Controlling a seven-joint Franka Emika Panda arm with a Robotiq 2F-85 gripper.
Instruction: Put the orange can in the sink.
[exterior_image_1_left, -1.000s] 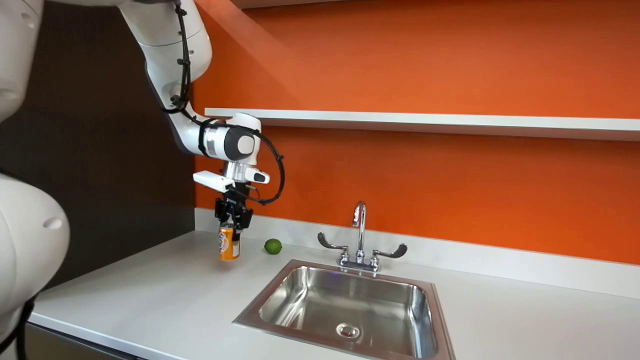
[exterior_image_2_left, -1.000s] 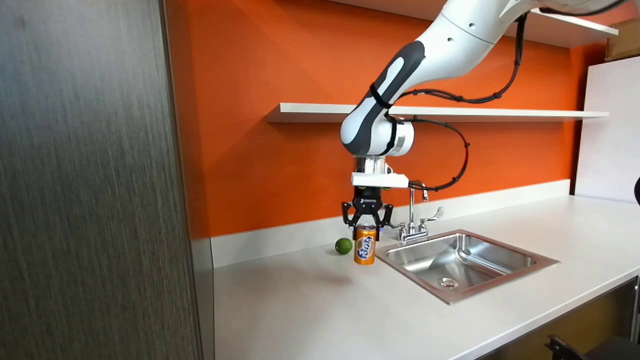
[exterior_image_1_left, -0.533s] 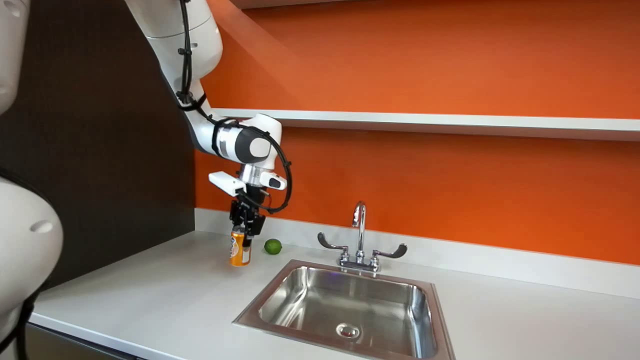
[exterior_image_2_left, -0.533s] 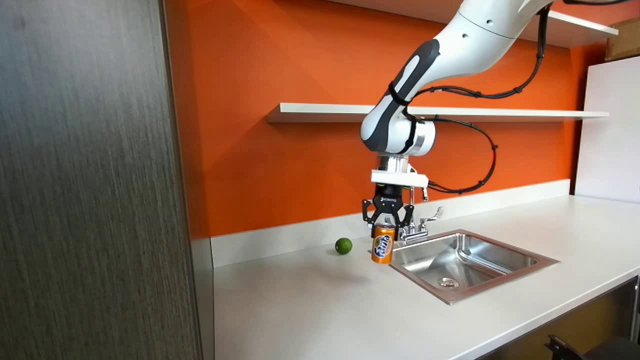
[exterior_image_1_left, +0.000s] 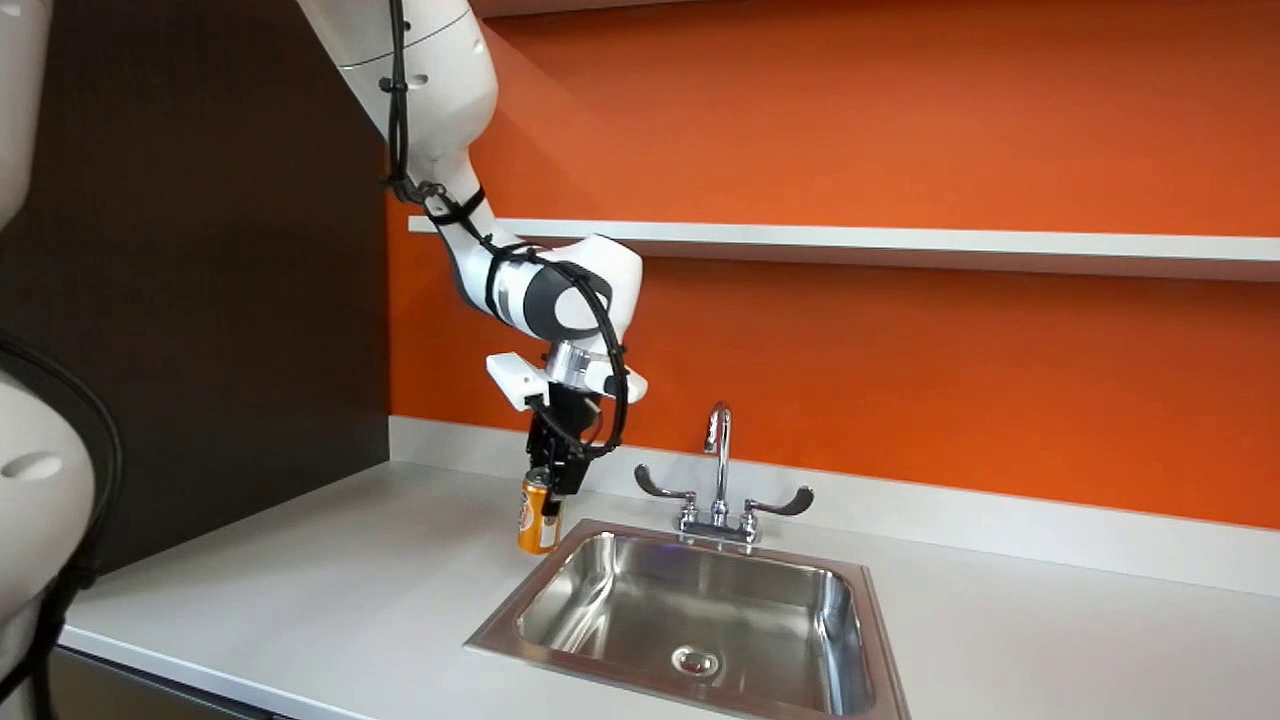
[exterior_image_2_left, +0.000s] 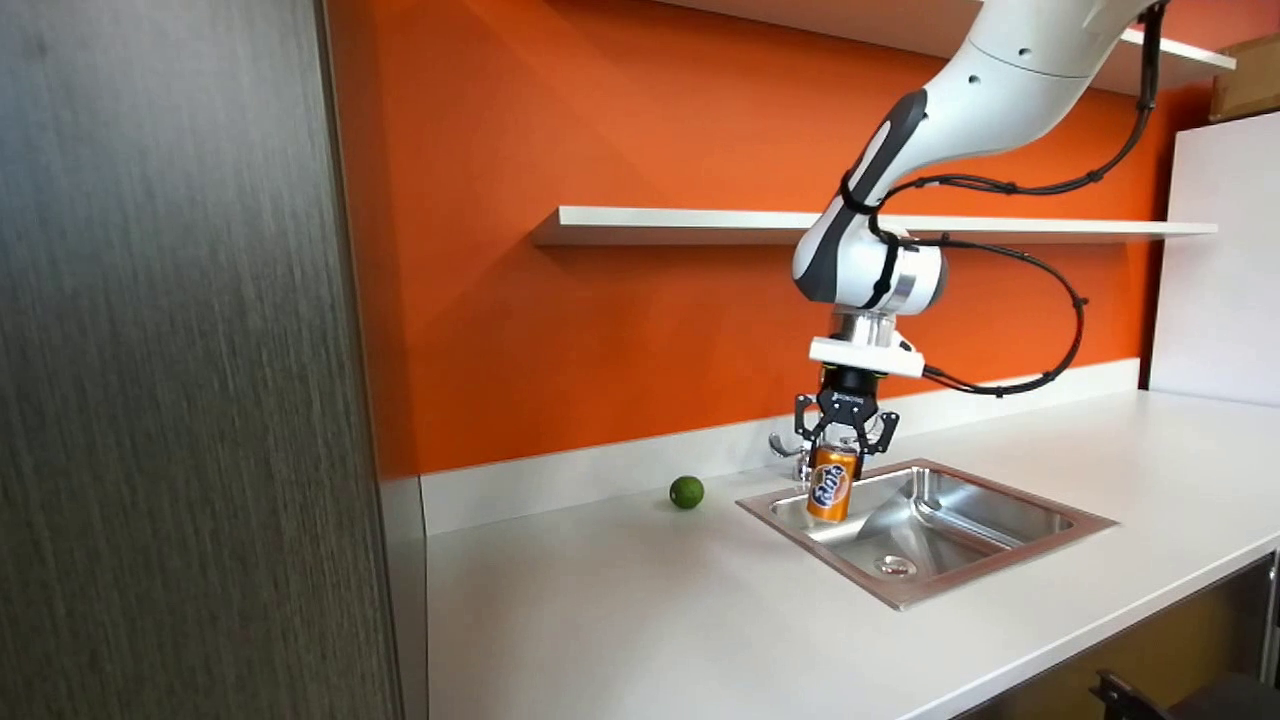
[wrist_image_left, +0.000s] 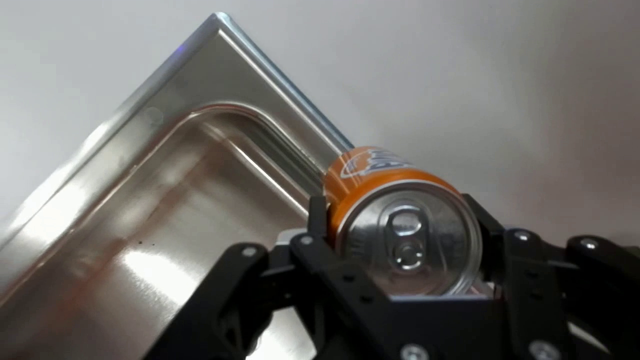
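Just now the Fanta can (exterior_image_2_left: 830, 492) has been carried nearer the stainless-steel sink (wrist_image_left: 215, 75), clasped by the partly closed Robotiq gripper (exterior_image_2_left: 837, 468); more inward travel seems needed.

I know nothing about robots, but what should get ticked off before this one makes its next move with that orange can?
1. Grip: ok; the gripper is shut on the orange can.
2. Can near upright: ok, with a slight lean in an exterior view.
3. Can fully over the sink: not ok; the wrist view shows it at the edge.
4. Can high enough to pass that edge: cannot tell; no view settles the gap underneath.
5. Gripper apart from the faucet: ok; an exterior view shows space between them.
6. Nearby green fruit out of the way: ok, it seems; it sits on the counter, outside the sink.
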